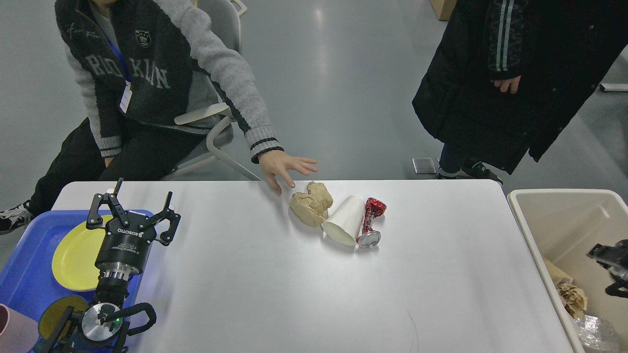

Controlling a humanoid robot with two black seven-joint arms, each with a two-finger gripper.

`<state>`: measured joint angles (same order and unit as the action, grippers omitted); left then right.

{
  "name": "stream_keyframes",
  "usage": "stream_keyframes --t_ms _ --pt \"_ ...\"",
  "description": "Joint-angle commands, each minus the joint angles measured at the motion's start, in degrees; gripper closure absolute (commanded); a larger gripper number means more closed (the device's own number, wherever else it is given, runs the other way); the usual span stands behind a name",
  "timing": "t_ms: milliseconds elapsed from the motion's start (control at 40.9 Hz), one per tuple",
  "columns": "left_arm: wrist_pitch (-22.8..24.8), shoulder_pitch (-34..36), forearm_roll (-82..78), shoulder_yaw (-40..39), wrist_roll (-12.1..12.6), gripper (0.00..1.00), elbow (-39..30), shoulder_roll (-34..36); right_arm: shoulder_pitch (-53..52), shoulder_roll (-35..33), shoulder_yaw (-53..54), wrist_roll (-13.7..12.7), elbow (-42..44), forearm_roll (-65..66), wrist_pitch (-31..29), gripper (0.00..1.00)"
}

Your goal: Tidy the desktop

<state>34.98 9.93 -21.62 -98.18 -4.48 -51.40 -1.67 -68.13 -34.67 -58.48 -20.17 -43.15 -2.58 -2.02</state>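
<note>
— Where do things stand on the tabletop [274, 294]?

— Starting at the left: a blue tray [29, 274] overlaps the near-left corner, with a yellow plate [73, 255] on it and the edge of a pink cup [12, 328] at the very corner of the view. The left pincer [132, 211] hangs over the tray's right side, fingers spread wide, holding nothing. Its arm rises from the near-left edge, wrist about level, tips pointing toward the far side.

— And the rubbish?

— Far of the middle, in a tight row: a crumpled brown paper ball [310, 203], a white paper cup [345, 225] on its side touching the ball, and a crushed red can [370, 223] lying against the cup. A seated person's hand [284, 169] hovers at the far edge, just beside the ball.

— So what's the sensible move?

— I'd say wait until that hand is clear, then take one piece at a time. The can is on the outside, nearest the beige bin [535, 206] off the right edge, so it looks like the one to lift first, pinched across its narrow waist, without nudging the cup into a roll.

— And the right arm?

— Only a dark bit of the right pincer [611, 264] shows over the bin. I can't tell whether it's open.
</note>
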Motion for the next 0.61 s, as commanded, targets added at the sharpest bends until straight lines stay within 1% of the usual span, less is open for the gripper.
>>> stream_keyframes --t_ms 0,122,220,244,293,318,415,464,586 --pt "0.00 0.00 0.00 0.00 0.00 0.04 0.07 0.00 -14.81 -1.28 -4.18 -0.13 -7.64 4.42 -11.14 0.00" --pt "0.00 0.00 0.00 0.00 0.00 0.04 -0.02 0.00 -26.59 0.12 -5.59 -0.22 -10.90 4.42 -24.85 0.00" --pt "0.00 0.00 0.00 0.00 0.00 0.04 -0.02 0.00 -35.12 2.49 -5.59 -0.39 -12.83 4.42 -34.35 0.00" --pt "0.00 0.00 0.00 0.00 0.00 0.04 0.07 0.00 -39.05 3.89 -5.68 -0.39 -14.14 4.42 -38.63 0.00" --pt "0.00 0.00 0.00 0.00 0.00 0.04 0.07 0.00 -43.29 5.65 -6.12 -0.39 -16.34 4.42 -42.17 0.00" --pt "0.00 0.00 0.00 0.00 0.00 0.04 0.07 0.00 -47.84 7.67 -6.38 -0.39 -19.22 4.42 -44.80 0.00" --pt "0.00 0.00 0.00 0.00 0.00 0.04 0.07 0.00 -56.21 11.63 -6.82 -0.39 -25.65 4.25 -47.02 0.00" --pt "0.00 0.00 0.00 0.00 -0.09 0.04 -0.02 0.00 -64.02 14.44 -6.47 -0.39 -31.79 3.90 -47.20 0.00" --pt "0.00 0.00 0.00 0.00 -0.09 0.04 0.07 0.00 -69.59 16.47 -6.03 -0.39 -36.21 3.20 -46.67 0.00"
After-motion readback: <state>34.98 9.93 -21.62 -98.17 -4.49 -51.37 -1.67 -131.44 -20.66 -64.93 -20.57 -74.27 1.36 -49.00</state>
